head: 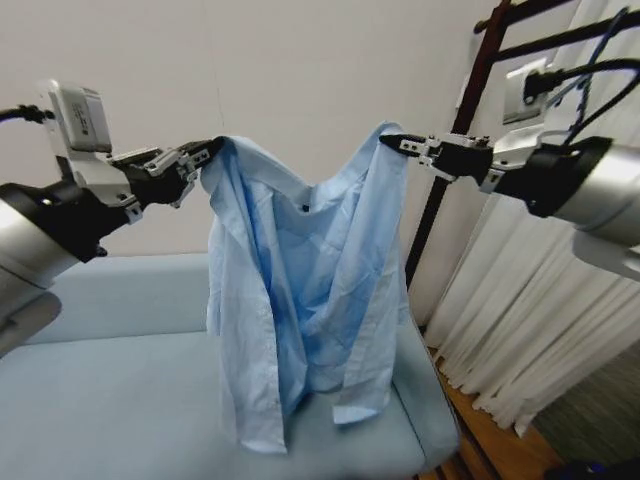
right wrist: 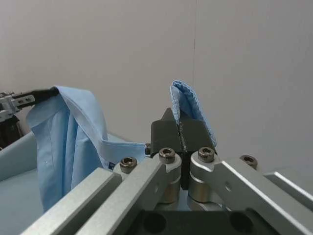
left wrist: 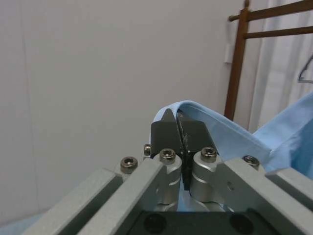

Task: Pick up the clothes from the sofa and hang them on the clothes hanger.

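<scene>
A light blue shirt (head: 300,290) hangs in the air above the sofa (head: 110,400), stretched between both arms. My left gripper (head: 208,152) is shut on the shirt's left shoulder, and the cloth (left wrist: 215,125) runs out from its pinched fingers. At the other shoulder my right gripper (head: 390,142) is shut on a fold of the shirt (right wrist: 188,105). The shirt's hem dangles just over the seat cushion. A dark wooden clothes hanger stand (head: 470,100) rises at the right, behind my right gripper; the stand (left wrist: 238,63) also appears in the left wrist view.
The pale blue sofa spans the lower left against a plain wall. White curtains (head: 520,330) hang at the right behind the stand, above a strip of wooden floor (head: 490,445). A wire hanger (left wrist: 305,73) hangs near the curtains.
</scene>
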`<state>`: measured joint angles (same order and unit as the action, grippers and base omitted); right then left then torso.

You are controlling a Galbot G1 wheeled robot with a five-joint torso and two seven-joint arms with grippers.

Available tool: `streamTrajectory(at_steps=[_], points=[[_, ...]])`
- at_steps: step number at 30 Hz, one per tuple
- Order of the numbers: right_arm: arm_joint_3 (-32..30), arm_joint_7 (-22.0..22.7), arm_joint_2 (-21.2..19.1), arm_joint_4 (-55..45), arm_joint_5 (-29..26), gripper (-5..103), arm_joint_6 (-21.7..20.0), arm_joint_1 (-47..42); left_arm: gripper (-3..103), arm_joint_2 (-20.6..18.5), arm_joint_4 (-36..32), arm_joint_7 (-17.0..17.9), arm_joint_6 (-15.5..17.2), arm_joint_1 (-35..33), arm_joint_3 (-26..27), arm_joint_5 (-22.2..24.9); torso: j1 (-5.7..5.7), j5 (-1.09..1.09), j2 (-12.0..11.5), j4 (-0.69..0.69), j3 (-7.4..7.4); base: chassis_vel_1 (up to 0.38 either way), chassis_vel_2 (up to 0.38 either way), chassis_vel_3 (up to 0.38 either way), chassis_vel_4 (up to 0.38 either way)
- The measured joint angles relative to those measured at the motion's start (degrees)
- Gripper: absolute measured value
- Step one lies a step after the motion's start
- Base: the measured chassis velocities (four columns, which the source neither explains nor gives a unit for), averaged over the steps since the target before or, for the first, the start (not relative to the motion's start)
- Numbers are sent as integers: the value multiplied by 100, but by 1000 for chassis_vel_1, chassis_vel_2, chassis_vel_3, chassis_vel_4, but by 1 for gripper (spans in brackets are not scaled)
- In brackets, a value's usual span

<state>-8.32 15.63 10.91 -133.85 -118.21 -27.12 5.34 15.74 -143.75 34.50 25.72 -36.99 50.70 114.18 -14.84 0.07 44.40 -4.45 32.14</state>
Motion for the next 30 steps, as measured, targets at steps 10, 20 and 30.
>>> streamTrajectory(at_steps=[10,20,30], points=[[1066,-223,1298,737,2260,0,-385,-1438,0,1826,813,187,251,-1166,-2084,-1727,-4,-1,-3,4,5,0,0,0,0],[2262,-1456,2651,2776,5228,0,343,-2553,0,3413,4050,-762,-381,-509,-4190,-4157,-5,1,-4,3,4,0,0,0,0],[2648,-1869,3660,4578,6447,0,1183,-2536,0,4400,6045,-1344,-726,372,-5280,-5135,-4,2,-4,-1,3,0,0,0,0]])
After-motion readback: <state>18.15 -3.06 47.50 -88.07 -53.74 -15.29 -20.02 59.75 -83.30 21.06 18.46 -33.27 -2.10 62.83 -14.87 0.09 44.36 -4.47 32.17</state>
